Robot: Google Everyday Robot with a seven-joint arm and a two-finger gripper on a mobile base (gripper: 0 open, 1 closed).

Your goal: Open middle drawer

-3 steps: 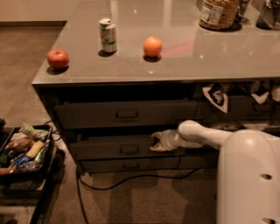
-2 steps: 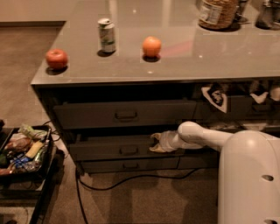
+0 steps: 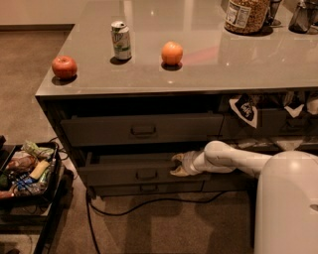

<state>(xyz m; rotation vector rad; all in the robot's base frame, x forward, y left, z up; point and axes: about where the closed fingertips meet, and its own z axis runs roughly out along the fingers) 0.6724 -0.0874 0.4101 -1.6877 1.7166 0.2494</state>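
The middle drawer (image 3: 124, 174) is a wide dark-grey drawer with a small loop handle (image 3: 147, 174). It stands pulled out a little from the cabinet, with a strip of its inside showing behind the front. My gripper (image 3: 177, 165) reaches in from the right on the white arm (image 3: 233, 159). It sits at the top edge of the drawer front, just right of the handle. The taller top drawer (image 3: 143, 130) above and the slim bottom drawer (image 3: 148, 188) below are both closed.
On the counter (image 3: 208, 64) stand an apple (image 3: 64, 67), a can (image 3: 121, 40), an orange (image 3: 172, 53) and a jar (image 3: 247, 15). A black tray of snacks (image 3: 25, 168) sits on the floor at left. A cable (image 3: 149, 203) runs along the floor. My white arm (image 3: 288, 203) fills the lower right.
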